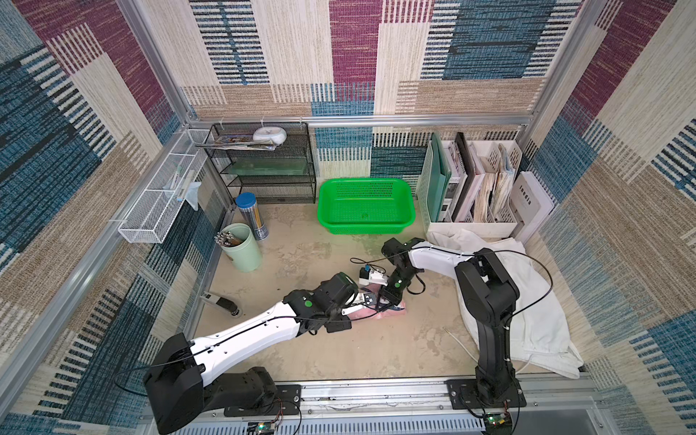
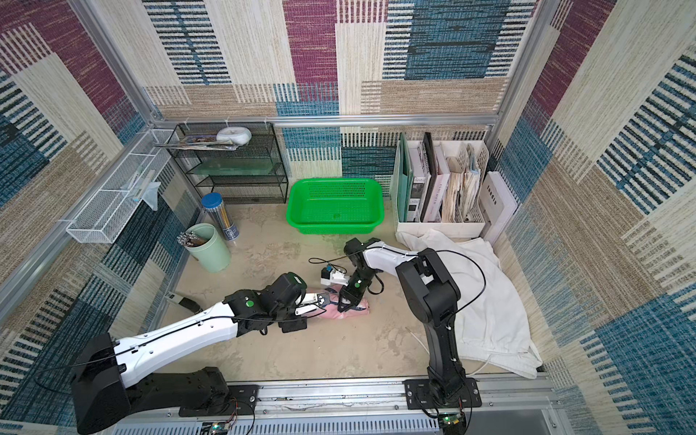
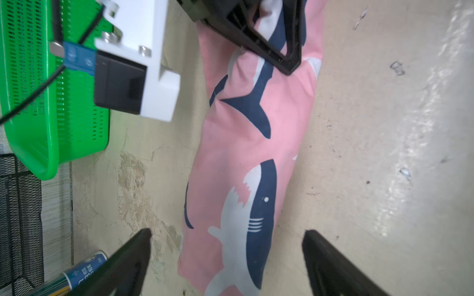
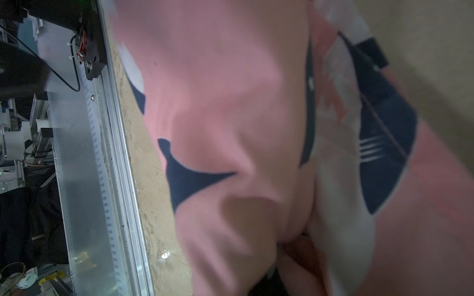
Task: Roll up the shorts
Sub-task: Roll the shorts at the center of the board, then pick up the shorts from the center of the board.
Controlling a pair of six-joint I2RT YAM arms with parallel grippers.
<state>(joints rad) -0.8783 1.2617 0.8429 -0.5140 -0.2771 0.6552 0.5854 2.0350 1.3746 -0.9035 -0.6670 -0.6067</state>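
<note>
1. Pink shorts are laid rolled on the table, pinched by the closed right gripper; the left gripper is spread wide astride one end
2. "India" is printed on a white book
3. Pens are held in a green cup

Robotics lab test cell, as I see it from my remote station: an aluminium frame boxes in a stained tabletop, with walls hung in patchwork carpet-like covering. My left arm and right arm are bolted to a metal rail along the bottom edge. Office-style props stand mid-frame: black mesh shelf, green basket, white file rack, pen cup. At frame left in the right wrist view, stands and wiring sit beyond the rail.
</note>
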